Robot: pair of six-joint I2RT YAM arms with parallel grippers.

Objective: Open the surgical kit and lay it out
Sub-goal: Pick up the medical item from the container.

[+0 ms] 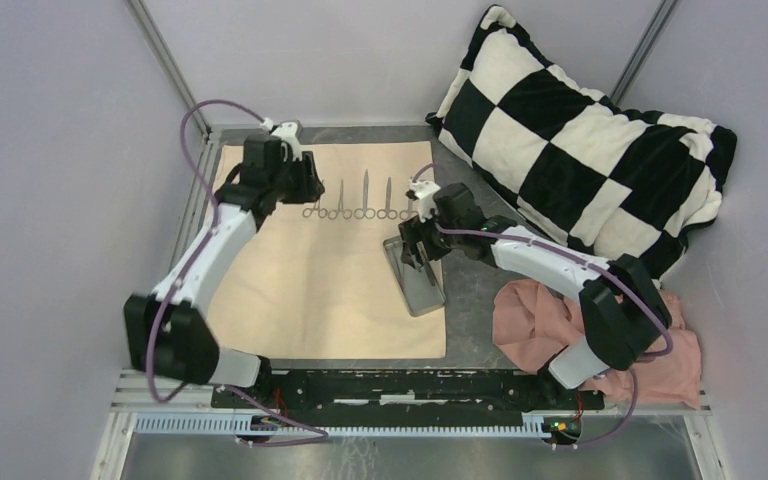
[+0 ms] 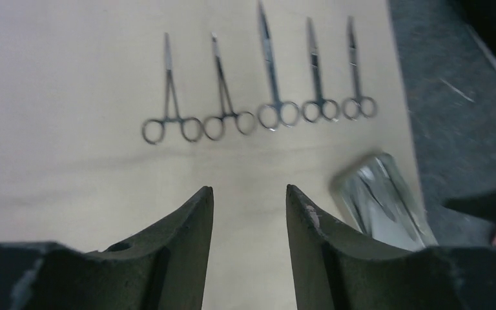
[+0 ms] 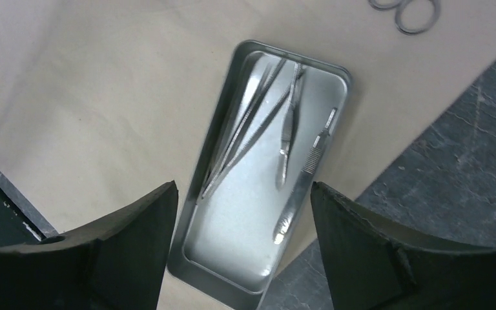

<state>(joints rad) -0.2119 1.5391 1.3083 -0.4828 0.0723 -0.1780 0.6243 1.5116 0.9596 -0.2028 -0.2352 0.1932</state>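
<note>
Metal tray (image 3: 236,236) holding slim tools (image 3: 286,139) sits under spread right gripper (image 3: 243,187); five ring-handled instruments (image 2: 268,61) lie ahead of spread left gripper (image 2: 248,190).

We find no readable text, label, brand, number or sign on anything in these views.

A large beige cloth wrap (image 1: 300,290) lies spread flat, left of centre in the overhead view. Five slim silver steel instruments with ring handles (image 2: 272,71) lie side by side in a row near its upper edge, tips pointing up the frame. A small grey rectangular metal tray (image 3: 239,226) sits tilted at the cloth's right edge. It holds several more slim steel tools (image 3: 287,135) lying lengthwise.
</note>
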